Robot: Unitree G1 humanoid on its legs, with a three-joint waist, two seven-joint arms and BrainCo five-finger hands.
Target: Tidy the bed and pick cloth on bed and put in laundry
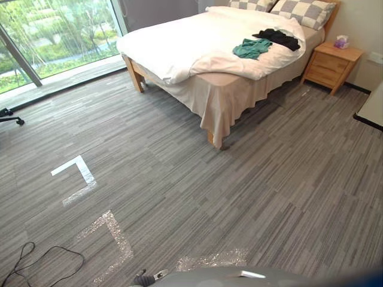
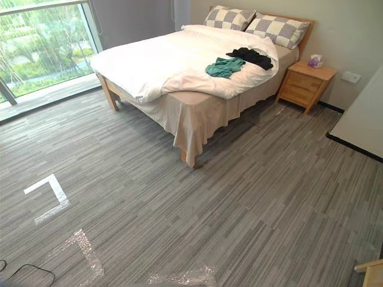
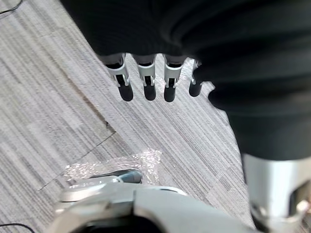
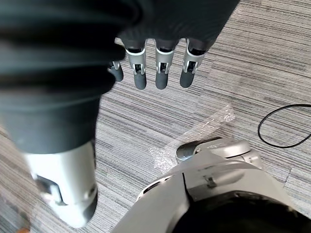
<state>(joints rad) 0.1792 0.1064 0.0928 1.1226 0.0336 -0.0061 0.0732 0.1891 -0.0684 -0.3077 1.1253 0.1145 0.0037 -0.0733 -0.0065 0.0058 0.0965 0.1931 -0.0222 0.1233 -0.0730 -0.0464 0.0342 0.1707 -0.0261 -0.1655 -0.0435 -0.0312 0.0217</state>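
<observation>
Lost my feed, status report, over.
Left hand, right hand open, empty. Green cloth, black cloth lie on bed, untouched. No obstacle on carpet ahead.

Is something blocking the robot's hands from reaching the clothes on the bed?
Nothing visible does. The left hand and right hand hang over carpet that runs open to the bed, where the green cloth and black cloth lie uncovered.

Both hands look the same tbh. The left hand (image 3: 148,83) and right hand (image 4: 162,73) each get a black ribbed cover (image 3: 204,34) over back and wrist, silver fingers (image 4: 140,68) ending in rounded matte-black tips, and a chunky silver thumb (image 4: 63,184).
</observation>
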